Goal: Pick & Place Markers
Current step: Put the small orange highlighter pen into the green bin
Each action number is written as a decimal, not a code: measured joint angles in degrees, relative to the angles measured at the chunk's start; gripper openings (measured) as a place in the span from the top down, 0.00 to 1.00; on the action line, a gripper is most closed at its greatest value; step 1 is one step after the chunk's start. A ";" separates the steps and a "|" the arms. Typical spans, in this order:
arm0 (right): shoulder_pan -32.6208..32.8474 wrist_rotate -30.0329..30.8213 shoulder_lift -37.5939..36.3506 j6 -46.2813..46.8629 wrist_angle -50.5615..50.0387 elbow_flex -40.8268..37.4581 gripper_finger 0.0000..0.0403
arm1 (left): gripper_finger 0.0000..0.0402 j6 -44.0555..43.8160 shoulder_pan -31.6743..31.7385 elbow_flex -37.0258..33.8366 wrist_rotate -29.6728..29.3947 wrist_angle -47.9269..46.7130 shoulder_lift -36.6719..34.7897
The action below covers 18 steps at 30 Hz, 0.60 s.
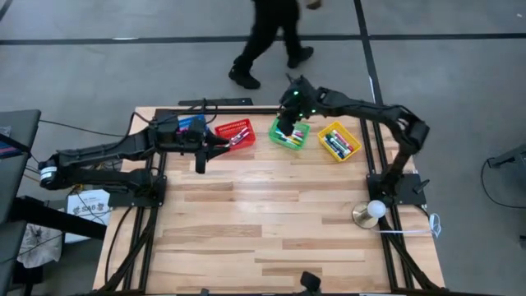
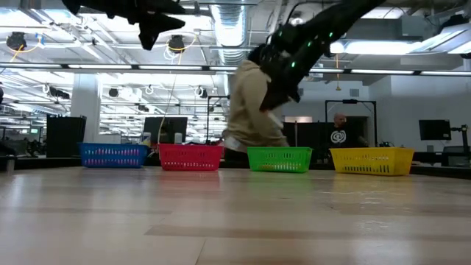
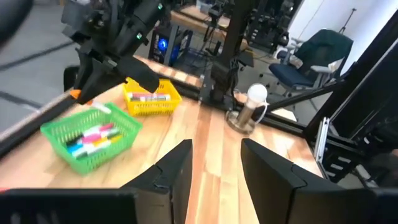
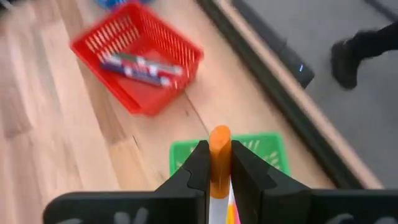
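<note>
Baskets of square plastic mesh line the far edge of the pale plank worktop (image 1: 271,222) from above, the right pincer (image 1: 289,122) poised over the green basket (image 1: 289,135), likely to drop its load there. At table height that arm hangs above the green basket. The left wrist view shows the left pincer (image 3: 214,163) spread apart and empty, waiting. The right wrist view shows dark fingers clamped on a smooth orange-capped marker (image 4: 219,158), upright.
</note>
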 joint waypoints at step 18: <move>-1.00 4.59 8.45 -1.11 -4.68 0.04 0.88 | 0.66 -2.55 -0.79 -4.99 0.02 0.53 -2.38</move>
